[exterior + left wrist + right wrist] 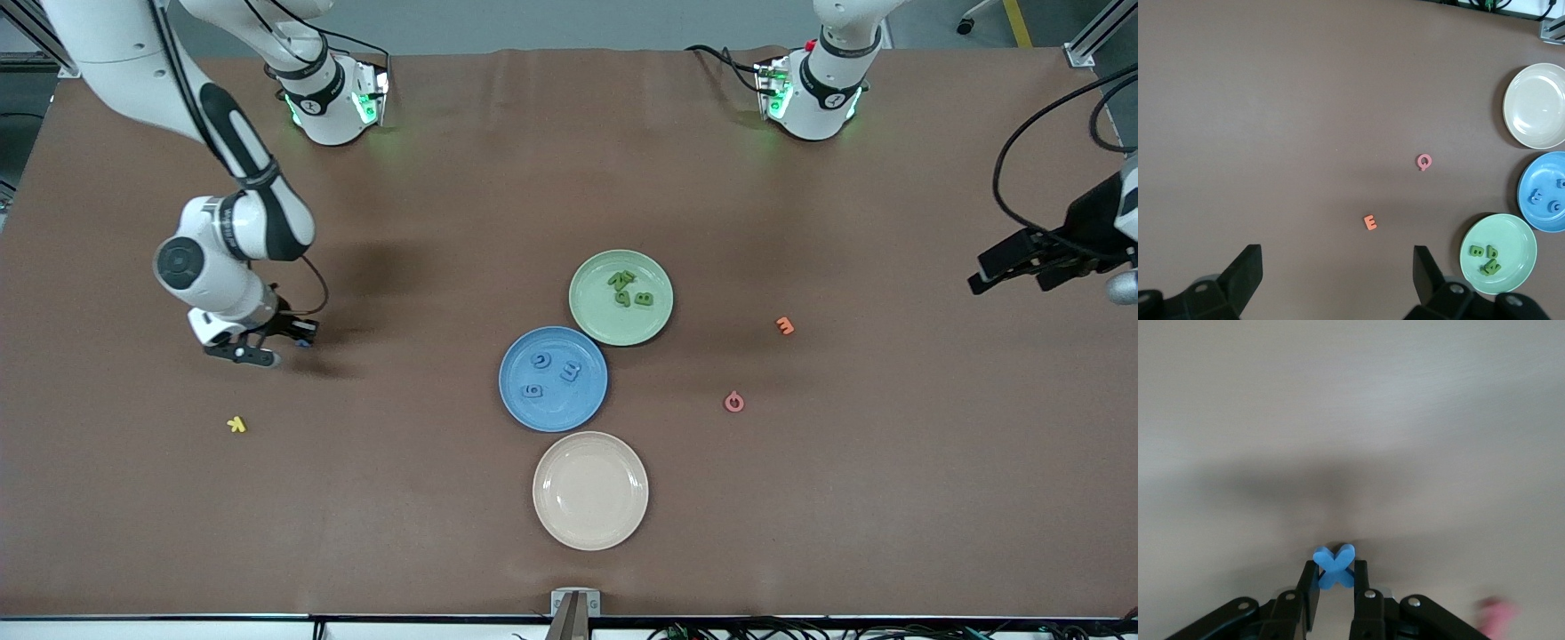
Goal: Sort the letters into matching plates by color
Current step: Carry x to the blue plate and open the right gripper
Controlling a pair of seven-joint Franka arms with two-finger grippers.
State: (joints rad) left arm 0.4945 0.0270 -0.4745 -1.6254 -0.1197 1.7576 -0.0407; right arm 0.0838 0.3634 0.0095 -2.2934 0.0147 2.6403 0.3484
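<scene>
The three plates touch in a cluster mid-desk (133, 533), with wide bare brown surface toward both arms' ends. Three blue letters (551, 372) lie in the blue plate (516, 404), three or four green letters (631, 289) bunch in the green plate (591, 316), and the cream plate (590, 490) holds nothing; orange E (784, 326), pink Q (733, 402) and yellow K (236, 424) lie loose. The right gripper (1335, 581), over bare desk toward its own end, has its fingers (1310, 590) clenched on a blue X (1334, 561); the left gripper (1337, 267) waits over its end, fingers spread wide, holding nothing.
</scene>
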